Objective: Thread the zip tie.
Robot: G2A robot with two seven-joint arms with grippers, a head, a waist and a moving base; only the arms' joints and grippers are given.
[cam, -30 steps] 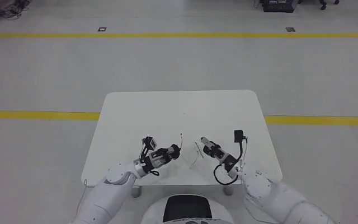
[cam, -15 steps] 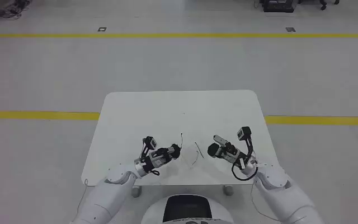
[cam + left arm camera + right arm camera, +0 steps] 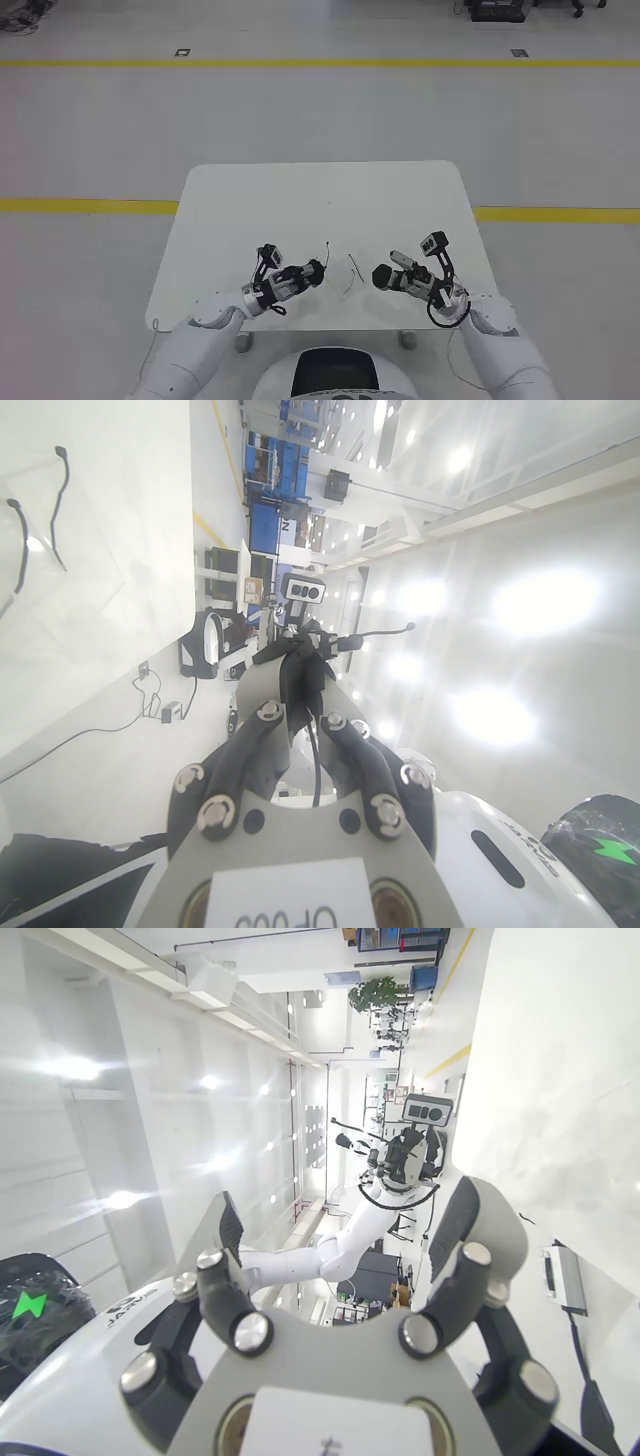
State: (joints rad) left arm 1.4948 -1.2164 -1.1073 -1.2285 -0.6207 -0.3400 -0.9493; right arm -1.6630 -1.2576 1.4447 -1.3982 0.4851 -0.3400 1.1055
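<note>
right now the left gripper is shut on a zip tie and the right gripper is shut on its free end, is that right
Not quite. The left gripper is shut on the zip tie, but the right gripper is open and holds nothing, as the right wrist view shows.

A thin black zip tie (image 3: pixel 326 252) sticks up from the closed left gripper (image 3: pixel 318 268), with its small square head at the free top end. Two loose zip ties (image 3: pixel 55 517), black and gently bent, lie side by side on the white table (image 3: pixel 300 200).
</note>
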